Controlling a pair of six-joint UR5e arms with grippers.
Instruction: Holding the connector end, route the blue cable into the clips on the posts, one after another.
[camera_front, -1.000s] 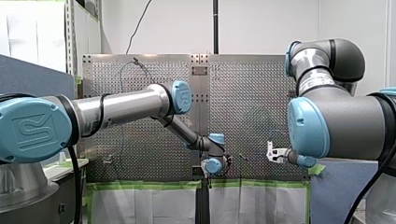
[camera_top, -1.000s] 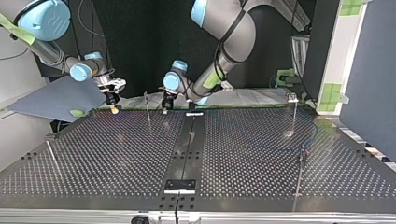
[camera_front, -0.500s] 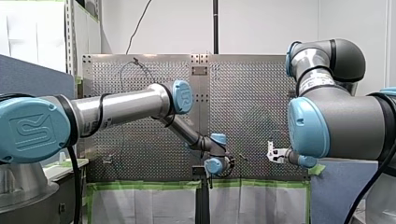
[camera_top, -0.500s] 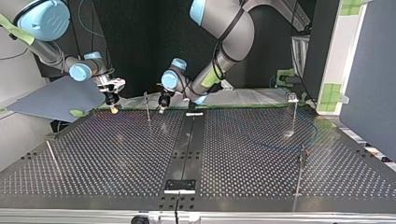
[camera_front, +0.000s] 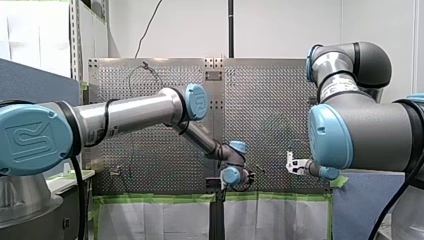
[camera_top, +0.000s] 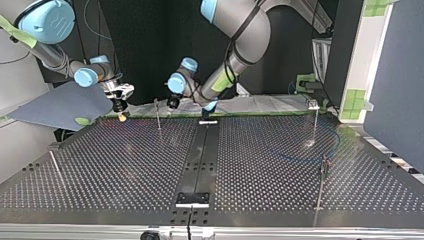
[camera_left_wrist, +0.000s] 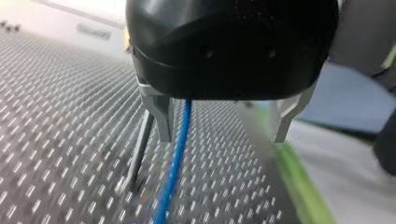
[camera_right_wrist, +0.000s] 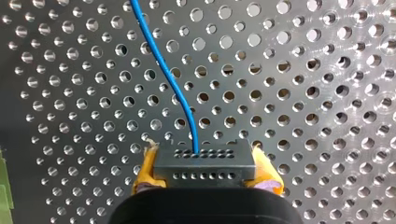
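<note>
Connector (camera_right_wrist: 204, 158) pinched in my right pincer (camera_right_wrist: 204, 169), upper left of top view. Spread, my left pincer (camera_left_wrist: 222, 125) straddles blue cable (camera_left_wrist: 175, 163) — post (camera_left_wrist: 140, 147) just beside. How much routed I can't tell — this post looks next.

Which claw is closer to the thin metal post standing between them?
My left. My left gripper hangs just beside the post, with the blue cable running between its fingers. My right gripper sits farther off on the post's other side, holding the connector.
</note>
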